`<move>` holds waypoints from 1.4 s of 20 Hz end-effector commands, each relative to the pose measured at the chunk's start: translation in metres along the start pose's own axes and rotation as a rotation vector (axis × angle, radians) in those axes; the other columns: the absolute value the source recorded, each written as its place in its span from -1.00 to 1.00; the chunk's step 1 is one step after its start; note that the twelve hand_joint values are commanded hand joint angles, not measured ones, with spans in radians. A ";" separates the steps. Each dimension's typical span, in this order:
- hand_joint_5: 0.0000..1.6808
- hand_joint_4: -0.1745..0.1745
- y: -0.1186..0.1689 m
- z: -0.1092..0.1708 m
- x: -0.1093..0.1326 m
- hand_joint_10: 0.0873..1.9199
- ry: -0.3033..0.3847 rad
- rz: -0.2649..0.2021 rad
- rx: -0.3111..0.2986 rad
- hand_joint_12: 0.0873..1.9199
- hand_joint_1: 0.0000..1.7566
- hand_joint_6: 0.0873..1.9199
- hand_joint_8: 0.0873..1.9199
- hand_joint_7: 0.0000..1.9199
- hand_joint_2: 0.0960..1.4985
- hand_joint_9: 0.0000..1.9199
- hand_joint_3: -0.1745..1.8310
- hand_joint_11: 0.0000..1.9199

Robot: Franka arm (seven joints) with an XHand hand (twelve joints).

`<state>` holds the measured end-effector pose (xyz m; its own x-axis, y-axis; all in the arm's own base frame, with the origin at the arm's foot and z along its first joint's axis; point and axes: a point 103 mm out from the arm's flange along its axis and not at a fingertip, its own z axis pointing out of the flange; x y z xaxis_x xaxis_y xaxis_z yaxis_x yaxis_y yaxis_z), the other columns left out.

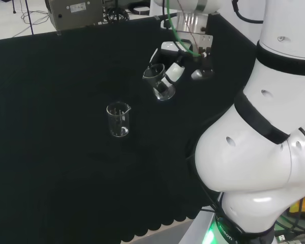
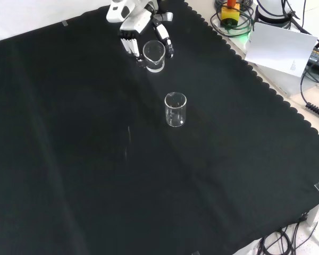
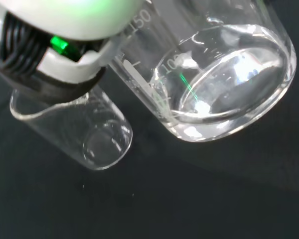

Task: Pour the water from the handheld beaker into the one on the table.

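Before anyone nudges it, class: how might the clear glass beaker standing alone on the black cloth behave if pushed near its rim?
The clear glass beaker stands taller than it is wide and looks empty, so it would probably tip rather than slide. Once down, its round wall would likely let it roll. Being glass, it may crack.

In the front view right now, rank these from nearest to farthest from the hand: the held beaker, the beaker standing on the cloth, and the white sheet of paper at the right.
1. Held beaker: in the hand, fingers curled round it, near the top.
2. Standing beaker: on the cloth, below and slightly right of the hand.
3. White sheet of paper: off the cloth, far right.
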<state>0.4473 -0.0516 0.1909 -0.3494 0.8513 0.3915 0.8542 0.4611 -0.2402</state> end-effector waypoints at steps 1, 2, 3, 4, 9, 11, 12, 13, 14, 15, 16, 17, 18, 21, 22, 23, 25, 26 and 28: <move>0.60 -0.67 0.010 0.010 0.022 -1.00 -0.066 0.016 0.093 -0.35 0.50 -0.54 -0.67 0.52 -0.28 0.74 -0.14 0.48; 0.59 -0.84 0.012 0.011 0.024 -1.00 -0.078 0.020 0.106 -0.36 0.50 -0.52 -0.60 0.48 -0.25 0.75 -0.17 0.49; 0.58 -0.93 0.014 0.012 0.026 -1.00 -0.092 0.025 0.123 -0.37 0.50 -0.51 -0.57 0.45 -0.23 0.76 -0.18 0.50; 0.58 -0.97 0.016 0.014 0.027 -1.00 -0.105 0.033 0.142 -0.37 0.50 -0.50 -0.55 0.44 -0.23 0.76 -0.19 0.50; 0.56 -1.00 0.020 0.020 0.030 -1.00 -0.152 0.061 0.210 -0.38 0.50 -0.46 -0.49 0.42 -0.24 0.77 -0.16 0.51; 0.56 -1.00 0.022 0.021 0.031 -1.00 -0.165 0.069 0.228 -0.39 0.50 -0.45 -0.49 0.42 -0.24 0.78 -0.16 0.51; 0.56 -1.00 0.023 0.021 0.032 -1.00 -0.170 0.072 0.235 -0.39 0.50 -0.45 -0.49 0.42 -0.24 0.78 -0.16 0.51; 0.56 -1.00 0.023 0.021 0.033 -1.00 -0.177 0.074 0.243 -0.39 0.50 -0.45 -0.48 0.42 -0.25 0.78 -0.14 0.51; 0.55 -1.00 0.024 0.020 0.033 -1.00 -0.183 0.076 0.252 -0.39 0.50 -0.44 -0.47 0.42 -0.26 0.78 -0.13 0.51; 0.55 -1.00 0.024 0.020 0.034 -1.00 -0.187 0.078 0.259 -0.39 0.50 -0.44 -0.47 0.41 -0.26 0.78 -0.13 0.51; 0.55 -1.00 0.024 0.018 0.034 -1.00 -0.189 0.081 0.262 -0.39 0.50 -0.43 -0.46 0.41 -0.26 0.78 -0.13 0.51; 0.55 -1.00 0.025 0.018 0.034 -1.00 -0.197 0.084 0.270 -0.39 0.50 -0.43 -0.46 0.41 -0.26 0.78 -0.12 0.51; 0.55 -1.00 0.025 0.018 0.034 -1.00 -0.200 0.088 0.273 -0.39 0.50 -0.43 -0.46 0.41 -0.27 0.79 -0.12 0.52; 0.55 -1.00 0.025 0.017 0.034 -1.00 -0.208 0.101 0.299 -0.39 0.50 -0.43 -0.46 0.41 -0.27 0.79 -0.12 0.52; 0.55 -1.00 0.026 0.016 0.034 -1.00 -0.213 0.106 0.312 -0.39 0.50 -0.43 -0.46 0.41 -0.27 0.79 -0.12 0.52; 0.55 -1.00 0.026 0.016 0.035 -1.00 -0.220 0.110 0.325 -0.39 0.50 -0.43 -0.46 0.41 -0.27 0.79 -0.12 0.52; 0.55 -1.00 0.028 0.016 0.037 -1.00 -0.239 0.118 0.347 -0.39 0.50 -0.42 -0.45 0.41 -0.27 0.79 -0.11 0.52; 0.55 -1.00 0.029 0.016 0.039 -1.00 -0.248 0.122 0.357 -0.39 0.50 -0.42 -0.45 0.41 -0.27 0.79 -0.11 0.52; 0.55 -1.00 0.030 0.016 0.043 -1.00 -0.269 0.126 0.375 -0.39 0.50 -0.42 -0.45 0.41 -0.27 0.79 -0.11 0.52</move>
<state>0.4527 -0.0034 0.1858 -0.3684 0.9183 0.1448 0.7370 0.3834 -0.5566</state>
